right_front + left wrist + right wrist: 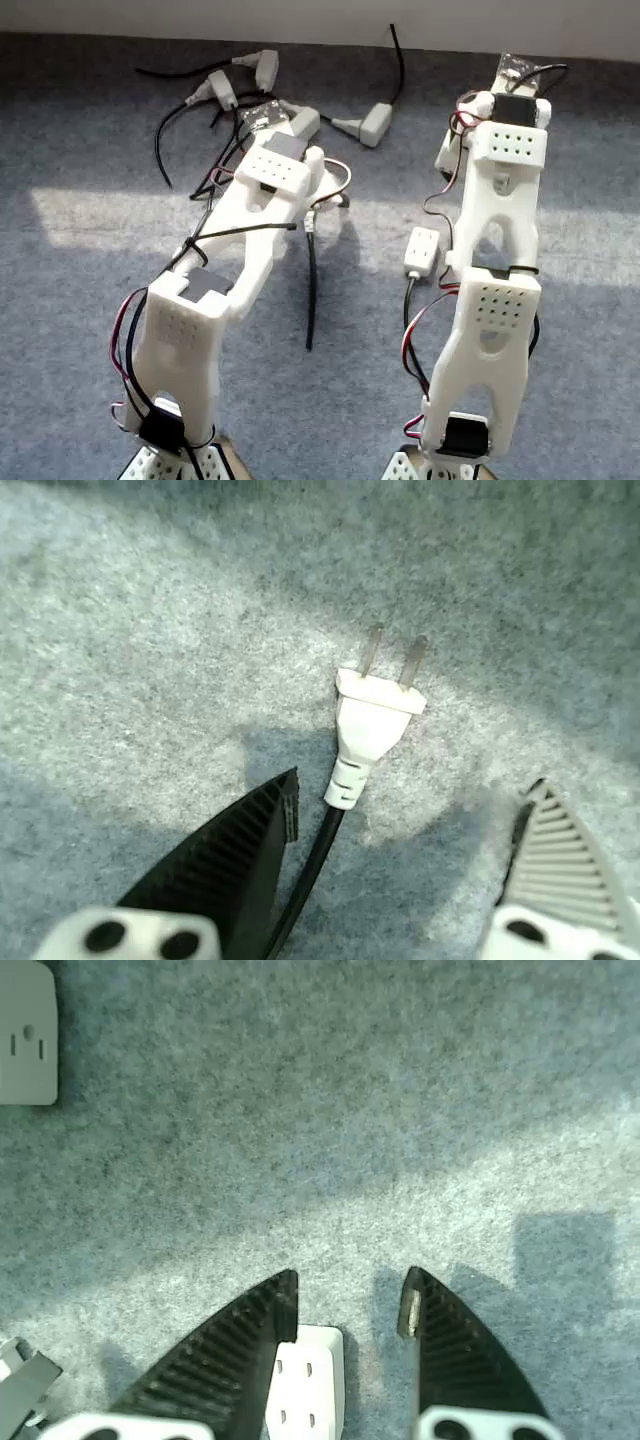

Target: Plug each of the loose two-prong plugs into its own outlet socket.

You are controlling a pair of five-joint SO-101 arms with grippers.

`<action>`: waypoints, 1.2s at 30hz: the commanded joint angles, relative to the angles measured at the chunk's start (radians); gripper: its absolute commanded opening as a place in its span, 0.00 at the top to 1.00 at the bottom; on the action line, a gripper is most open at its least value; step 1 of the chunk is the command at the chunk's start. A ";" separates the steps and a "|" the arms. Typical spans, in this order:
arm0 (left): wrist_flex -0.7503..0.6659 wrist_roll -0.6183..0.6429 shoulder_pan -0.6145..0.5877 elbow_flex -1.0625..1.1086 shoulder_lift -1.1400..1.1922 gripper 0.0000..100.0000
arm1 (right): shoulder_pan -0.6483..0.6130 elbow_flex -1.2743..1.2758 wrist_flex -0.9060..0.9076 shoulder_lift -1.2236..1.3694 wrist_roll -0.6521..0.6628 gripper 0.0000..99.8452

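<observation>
**Left gripper straddles a loose plug; right gripper over a socket block**

The white moulded-plastic two-prong plug [370, 720] lies flat on the grey short-pile carpet [150, 630], in a sunlit patch. Its long axis runs in line w/ its black round cord [310, 865]. The two flat metal prongs point away from the left gripper [415, 780], and the cord end trails back toward it. The body is wedge-shaped, w/ a wide flange at the prong end, narrowing to a ribbed collar where the cord enters. The left gripper is released, jaws wide apart. One black ribbed finger [240, 860] sits just beside the cord, and one pale grey ribbed finger [560, 850] is well apart on the other side. Neither touches the plug.

The right gripper [348, 1280] is also released, w/ a narrower gap; both its fingers are black, triangular and ribbed. Below them a white rectangular plastic socket block [310, 1380] lies on the carpet, slot pairs facing up, its long axis along the fingers. One finger partly hides it, so contact can't be told. A pale grey flat outlet face [25, 1035] w/ slots lies well apart from them.

In the high view, the white perforated-plastic left arm [230, 260] and right arm [495, 300] stretch over the carpet. A white corded socket piece [421, 250] lies just beside the right arm; can't tell if it's the same block. Several white plastic plug and socket pieces [375, 125] w/ black cords lie at the far side.
</observation>
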 commanded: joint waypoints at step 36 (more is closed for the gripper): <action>-0.135 -0.173 -0.065 -0.110 0.185 0.76 | -0.010 -0.044 0.022 0.033 -0.014 0.83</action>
